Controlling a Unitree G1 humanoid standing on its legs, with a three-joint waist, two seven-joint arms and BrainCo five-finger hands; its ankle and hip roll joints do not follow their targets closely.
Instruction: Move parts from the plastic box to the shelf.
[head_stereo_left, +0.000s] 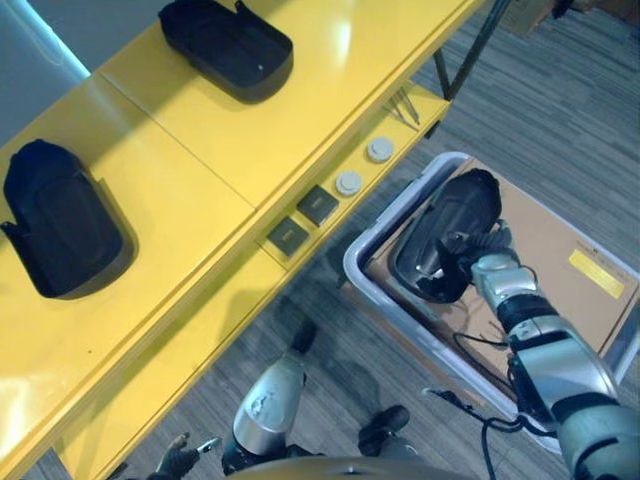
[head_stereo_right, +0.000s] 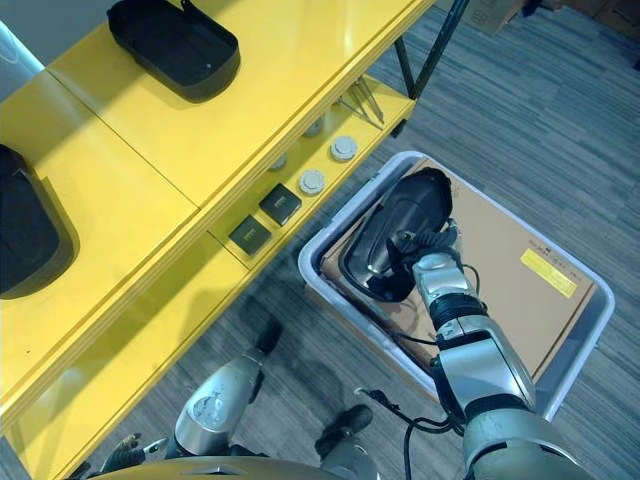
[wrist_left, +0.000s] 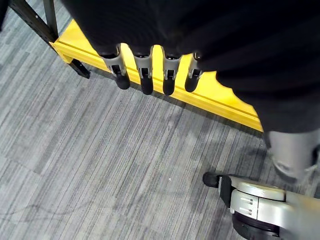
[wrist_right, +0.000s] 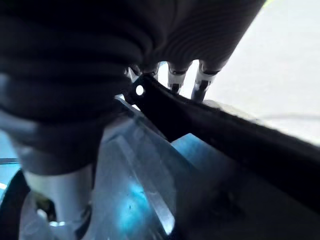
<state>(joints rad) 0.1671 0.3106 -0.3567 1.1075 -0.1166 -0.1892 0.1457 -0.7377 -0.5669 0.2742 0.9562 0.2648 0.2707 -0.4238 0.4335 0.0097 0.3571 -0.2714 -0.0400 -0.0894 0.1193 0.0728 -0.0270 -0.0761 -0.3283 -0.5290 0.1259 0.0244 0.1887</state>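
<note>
Grey striped carpet (head_stereo_left: 560, 110) under yellow metal shelf (head_stereo_left: 200, 190) carrying two black moulded plastic parts (head_stereo_left: 60, 220). Left hand (wrist_left: 145, 75) hangs open by the shelf edge. Right hand (head_stereo_right: 425, 250) is open around another black part (head_stereo_right: 395, 225) over the clear plastic box (head_stereo_right: 330, 290), fingers over its rim in the right wrist view.

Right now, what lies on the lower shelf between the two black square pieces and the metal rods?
In the left eye view, two round white discs lie on the lower shelf between the black square pieces and the metal rods.

A workshop or parts store: yellow metal shelf (head_stereo_left: 200, 200) (black moulded parts (head_stereo_left: 225, 45) on it), grey carpet (head_stereo_left: 560, 110).
</note>
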